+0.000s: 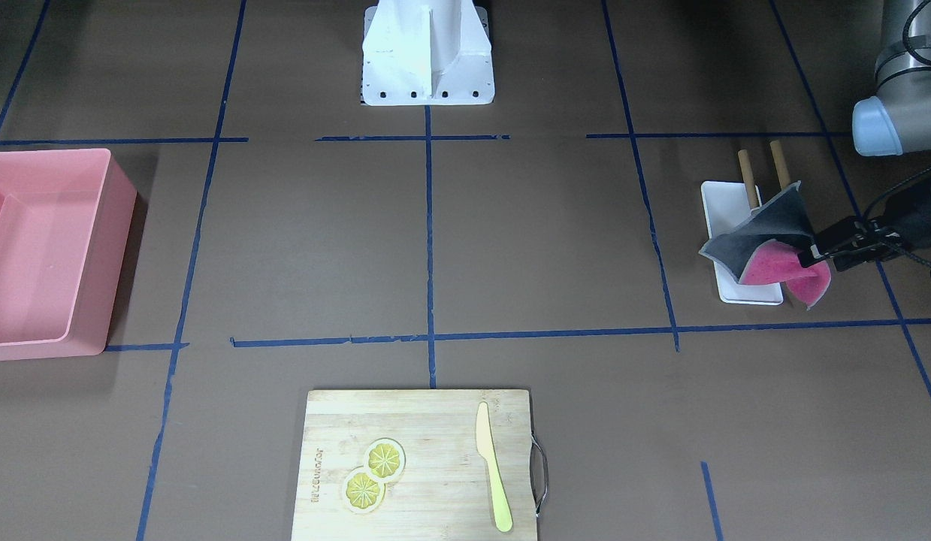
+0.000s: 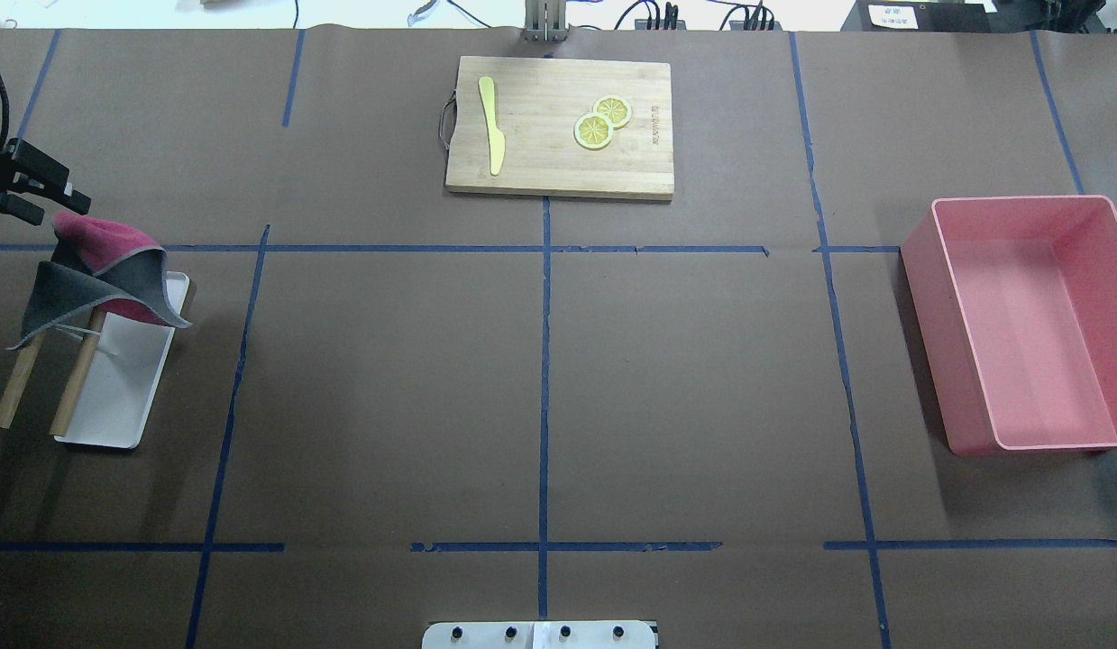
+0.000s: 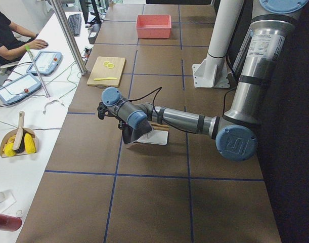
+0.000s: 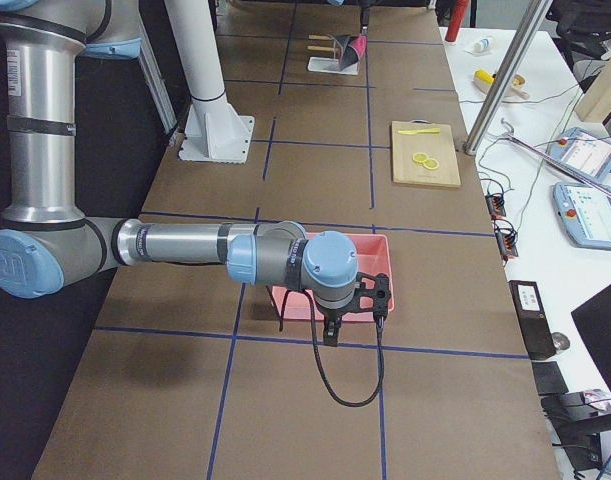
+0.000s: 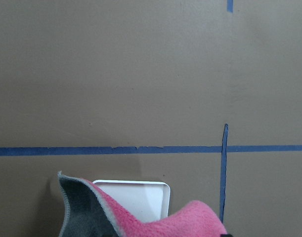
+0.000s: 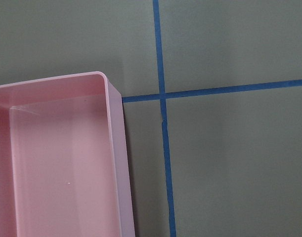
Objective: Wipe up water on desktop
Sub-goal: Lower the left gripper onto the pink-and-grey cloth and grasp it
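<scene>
- Desktop (image 2: 387, 379): matte dark brown, ruled into rectangles by thin blue tape lines.
- Cutting board (image 2: 540, 162): light grained wood.
- Knife (image 2: 493, 135), on the cutting board: pale yellow.
- Lemon slices (image 2: 594, 132), on the cutting board: yellow, whitish rims.
- Cloth (image 2: 89, 284): magenta-pink one face, dark grey the other, pale edging.
- Tray (image 2: 116, 397): white.
- Rods (image 2: 15, 389): tan.
- Bin (image 2: 923, 315): plain pink.

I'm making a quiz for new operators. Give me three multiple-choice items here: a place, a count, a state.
1. Where does the cloth hang? A at the robot's right; B over the tray; C at the centre.
2. How many lemon slices? A two; B one; C four.
3. The left gripper is: A open; B out of view; C shut on the cloth.
B: it hangs above the white tray. A: two lie on the board. C: it pinches the cloth's edge.
</scene>
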